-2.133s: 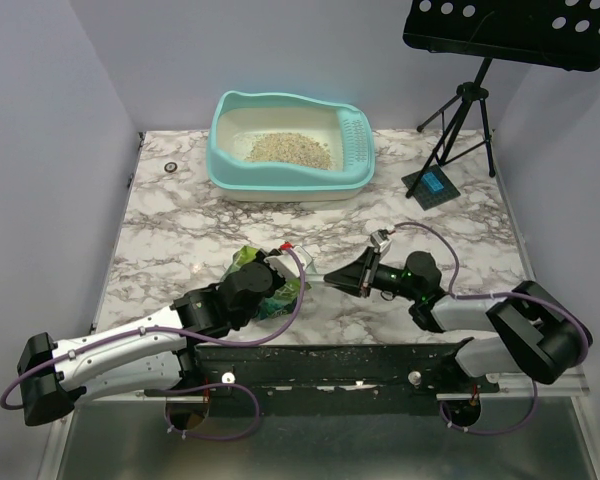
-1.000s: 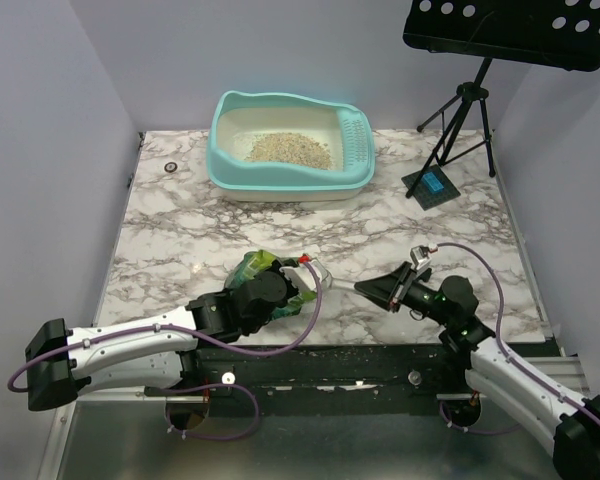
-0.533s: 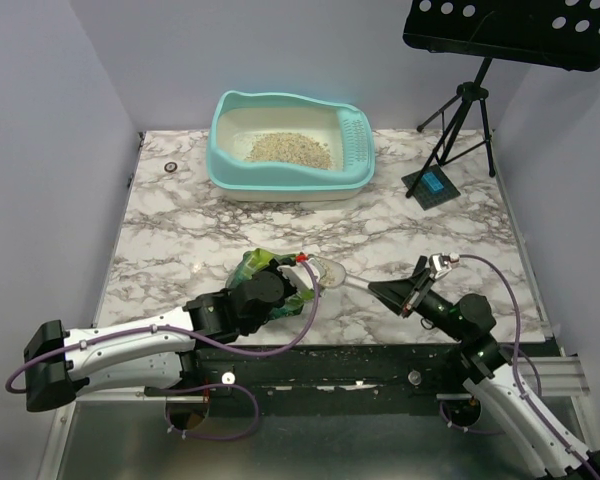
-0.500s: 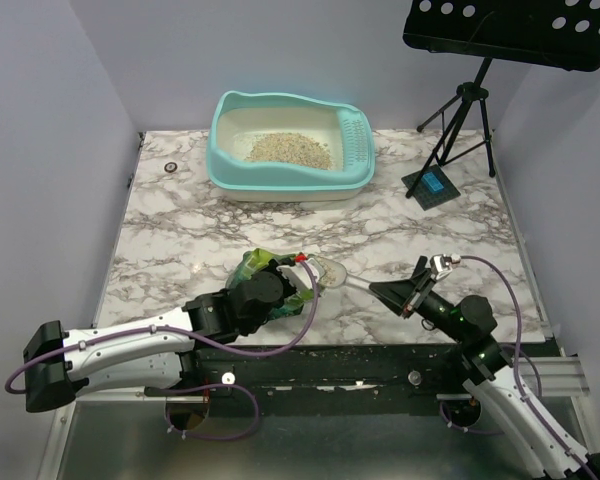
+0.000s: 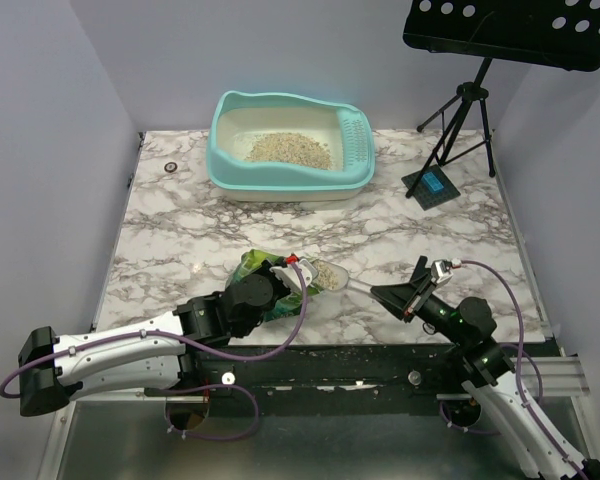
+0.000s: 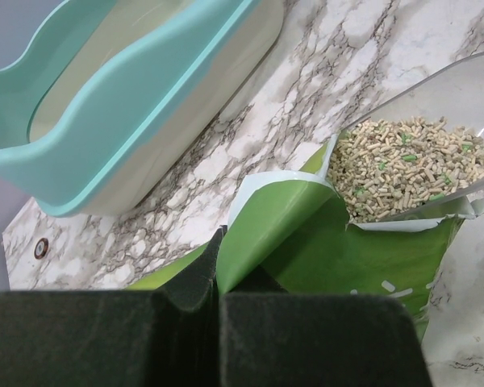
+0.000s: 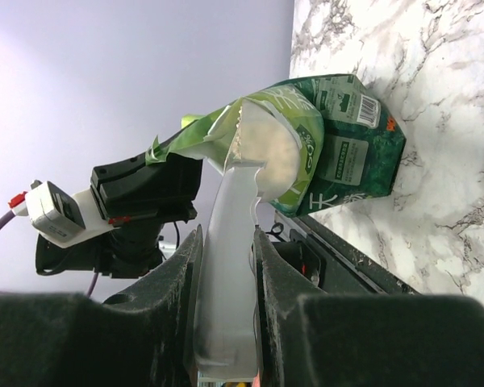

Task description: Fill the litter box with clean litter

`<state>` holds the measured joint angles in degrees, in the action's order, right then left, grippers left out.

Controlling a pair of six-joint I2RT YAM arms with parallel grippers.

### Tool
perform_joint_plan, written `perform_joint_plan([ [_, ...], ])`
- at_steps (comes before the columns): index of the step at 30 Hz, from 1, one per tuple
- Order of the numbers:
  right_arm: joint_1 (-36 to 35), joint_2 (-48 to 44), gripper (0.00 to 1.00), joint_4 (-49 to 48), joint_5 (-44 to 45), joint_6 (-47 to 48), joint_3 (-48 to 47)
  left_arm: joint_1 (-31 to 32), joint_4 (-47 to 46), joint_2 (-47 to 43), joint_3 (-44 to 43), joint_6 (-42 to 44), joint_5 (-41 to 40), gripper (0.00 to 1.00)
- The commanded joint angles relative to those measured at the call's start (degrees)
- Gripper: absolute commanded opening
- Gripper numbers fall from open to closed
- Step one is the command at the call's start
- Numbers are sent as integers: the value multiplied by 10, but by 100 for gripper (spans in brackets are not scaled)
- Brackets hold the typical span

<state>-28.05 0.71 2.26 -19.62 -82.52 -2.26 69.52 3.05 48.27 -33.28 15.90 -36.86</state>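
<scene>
The left pincer (image 6: pixel 219 274) is clenched on the green pouch (image 6: pixel 306 242) near the bench (image 5: pixel 180 230) edge; the right pincer (image 7: pixel 226 242) grasps the clear scoop (image 6: pixel 411 161), now drawn back loaded; transfer to the far litter box (image 5: pixel 280 178) follows

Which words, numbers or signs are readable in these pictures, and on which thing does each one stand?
Only 天, on the green pouch, is clear enough to quote.
Pouch: a barcode and white printed panels, all too small to read.
Blue tag: too blurred to read.
</scene>
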Motion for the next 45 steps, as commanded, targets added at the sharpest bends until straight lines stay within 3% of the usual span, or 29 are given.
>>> perform_joint_plan([
  [1,2,-18,1,8,-10,-6,60,7,-16,-5,5,-5,0,0],
  [13,2,-42,1,24,-44,-10,29,6,-26,-20,2,2,-73,0],
  [24,2,-46,1,71,-40,13,-35,6,-23,-24,-2,2,-88,0],
  [45,2,76,1,10,-39,41,-159,4,-16,-32,-7,1,-135,0],
])
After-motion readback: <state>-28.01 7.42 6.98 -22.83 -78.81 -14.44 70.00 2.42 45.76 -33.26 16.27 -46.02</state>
